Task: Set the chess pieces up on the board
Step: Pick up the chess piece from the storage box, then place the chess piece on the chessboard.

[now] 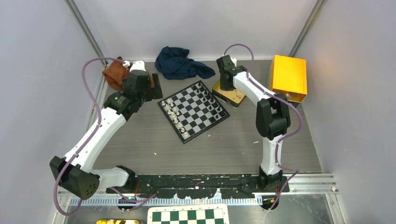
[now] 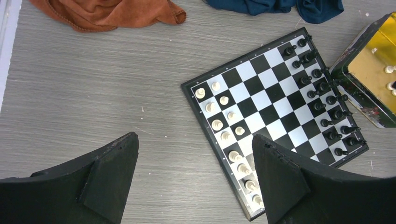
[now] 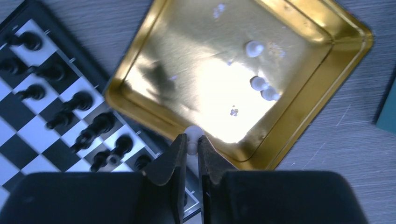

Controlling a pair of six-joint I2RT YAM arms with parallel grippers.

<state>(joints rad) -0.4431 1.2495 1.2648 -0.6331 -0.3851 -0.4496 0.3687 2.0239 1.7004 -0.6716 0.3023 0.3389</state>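
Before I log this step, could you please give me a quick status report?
Left gripper open, empty. Right gripper shut on white chess piece over gold tray rim. Three white pieces in tray. Nothing blocking chessboard.

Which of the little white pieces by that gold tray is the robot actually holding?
The white piece pinched in the right gripper, over the gold tray's near rim. The other three pieces lie loose inside the tray.
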